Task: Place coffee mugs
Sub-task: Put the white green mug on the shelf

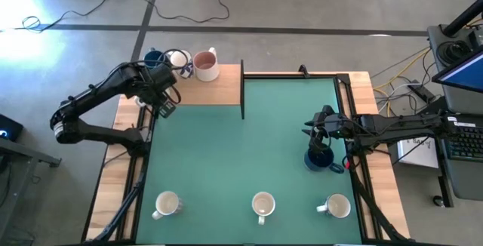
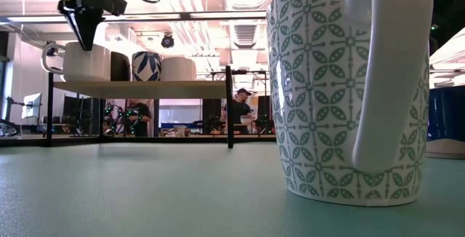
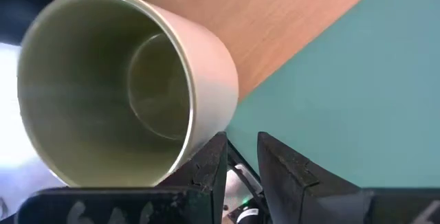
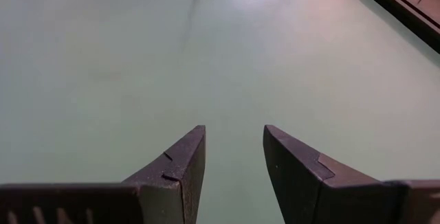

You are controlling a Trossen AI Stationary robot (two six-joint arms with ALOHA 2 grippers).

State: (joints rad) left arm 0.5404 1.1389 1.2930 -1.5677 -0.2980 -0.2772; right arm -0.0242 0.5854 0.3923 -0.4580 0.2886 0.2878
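High view: left gripper (image 1: 163, 101) sits over the left end of the wooden shelf (image 1: 226, 91) at the table's far-left corner, right by the mug cluster there: a dark blue mug (image 1: 153, 58), a white one (image 1: 178, 59) and a pink-inside mug (image 1: 205, 66) in a row along the shelf's back edge. Right gripper (image 1: 320, 136) hangs over the green mat (image 1: 241, 148) near the right edge, just behind a second dark blue mug (image 1: 323, 160), which stands upright w/ nothing in it. Three white mugs (image 1: 262, 205) line the near edge, all upright, open side up. Low view: patterned mug (image 2: 349, 84) fills the foreground; behind it the shelf carries mugs, and the left gripper (image 2: 86, 19) points down at the leftmost one. Left wrist view: an olive-inside mug (image 3: 124, 90) lies just beside the fingers (image 3: 206, 165), its mouth toward the camera, nothing in it; fingers a little apart, not on it. So the left arm is the nearer one, and the mug is off to the side of the pincer, not between. Right wrist view: right fingers (image 4: 185, 165) spread apart over bare mat, holding nothing.
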